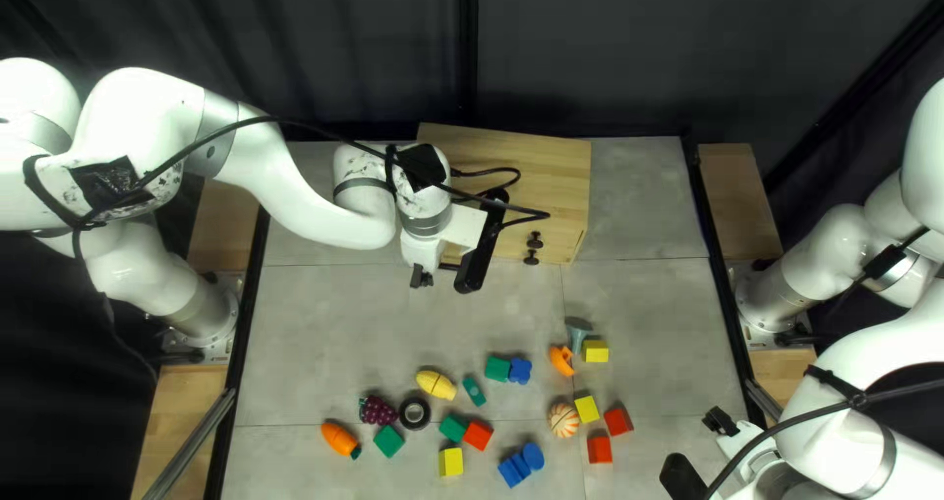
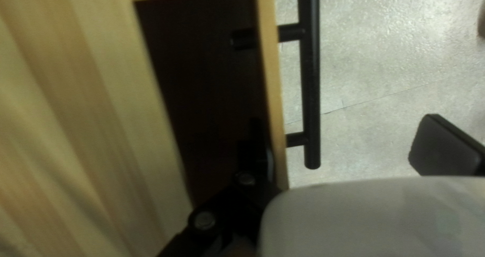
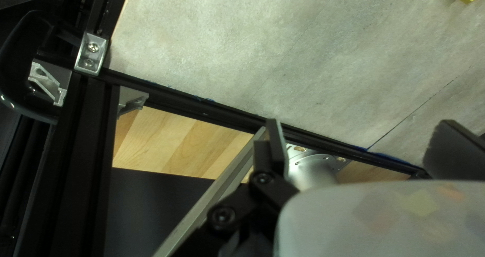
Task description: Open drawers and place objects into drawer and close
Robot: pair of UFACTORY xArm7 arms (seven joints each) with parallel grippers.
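Opening the drawer (image 2: 212, 95) seems in hand: the left tool (image 2: 346, 141), spread astride its front panel (image 2: 273, 85), should next pull it wider.

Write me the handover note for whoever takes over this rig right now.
Left gripper: open, one finger inside the drawer, the other out beyond its handle.
Right gripper: open, holding nothing, near the table's edge.
Toys and blocks: scattered on the table, apart from the cabinet.
Done: drawer partly open.
Left to do: place objects inside, close it. Its interior is too dark to check.
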